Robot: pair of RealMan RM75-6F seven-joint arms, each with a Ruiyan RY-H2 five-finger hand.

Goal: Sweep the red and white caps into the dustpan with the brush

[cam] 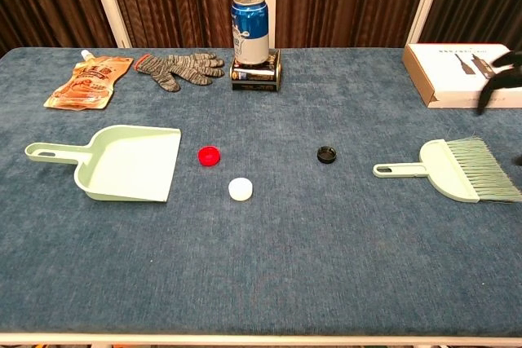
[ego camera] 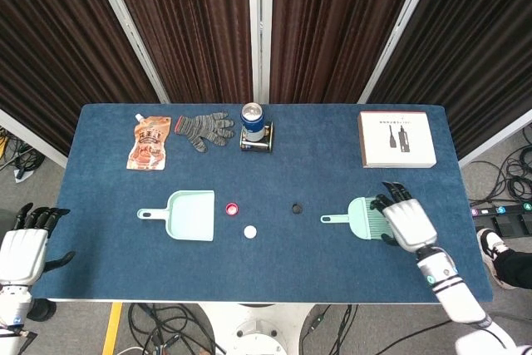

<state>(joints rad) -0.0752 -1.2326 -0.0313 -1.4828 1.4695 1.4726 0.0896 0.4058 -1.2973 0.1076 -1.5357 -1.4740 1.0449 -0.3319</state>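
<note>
The mint dustpan (ego camera: 193, 215) (cam: 129, 164) lies left of centre, its mouth facing right. Just off that mouth sit the red cap (ego camera: 232, 207) (cam: 210, 154) and the white cap (ego camera: 249, 231) (cam: 241, 189). The mint brush (ego camera: 361, 216) (cam: 451, 169) lies at the right, handle pointing left. My right hand (ego camera: 405, 222) hovers over the brush's bristle end with fingers apart, holding nothing. In the chest view only its dark fingers (cam: 499, 68) show, blurred at the right edge. My left hand (ego camera: 21, 251) hangs open beyond the table's front left corner.
A black cap (ego camera: 295, 207) (cam: 326, 154) lies between the red cap and the brush. Along the back stand an orange pouch (ego camera: 150, 142), a grey glove (ego camera: 205, 128), a blue can (ego camera: 253, 116) on a small dark box, and a white carton (ego camera: 396, 139).
</note>
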